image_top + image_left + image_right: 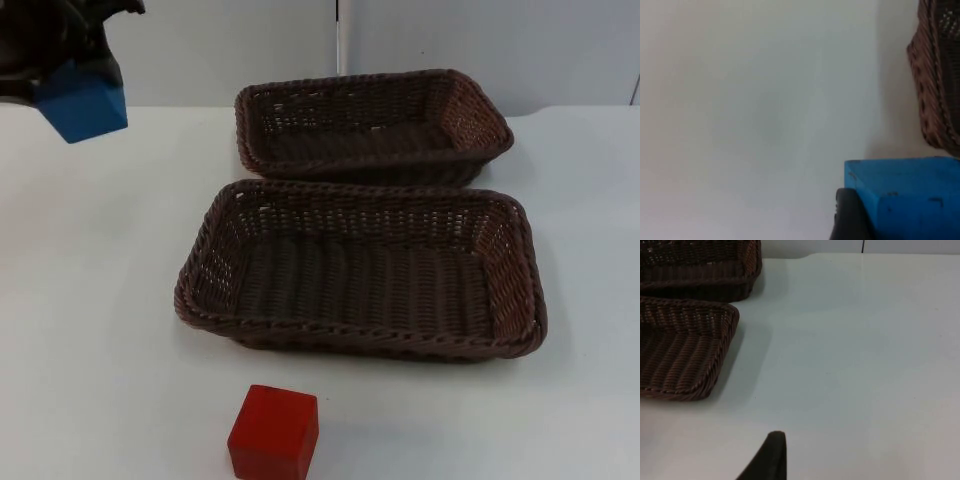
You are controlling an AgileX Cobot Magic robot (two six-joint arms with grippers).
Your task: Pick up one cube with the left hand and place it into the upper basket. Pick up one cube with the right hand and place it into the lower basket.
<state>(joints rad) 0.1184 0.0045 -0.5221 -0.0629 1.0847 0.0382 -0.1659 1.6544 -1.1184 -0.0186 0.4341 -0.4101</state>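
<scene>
White table (pixel 90 300). Centre of top view: lower basket (pixel 365 340), the bigger, empty. Behind it, just beside its far rim, upper basket (pixel 375 165), also empty.

Red cube (pixel 274 432) on the table at bottom centre, in front of the lower basket, apart from it.

Upper left corner of top view: left gripper (pixel 70 70) up off the table, fingers clenched on blue cube (pixel 82 105). Left wrist view adds a black fingertip (pixel 850 215) against the cube's face, basket edge nearby.

Right gripper (pixel 771 455): above bare table beside both baskets; fingers open.
</scene>
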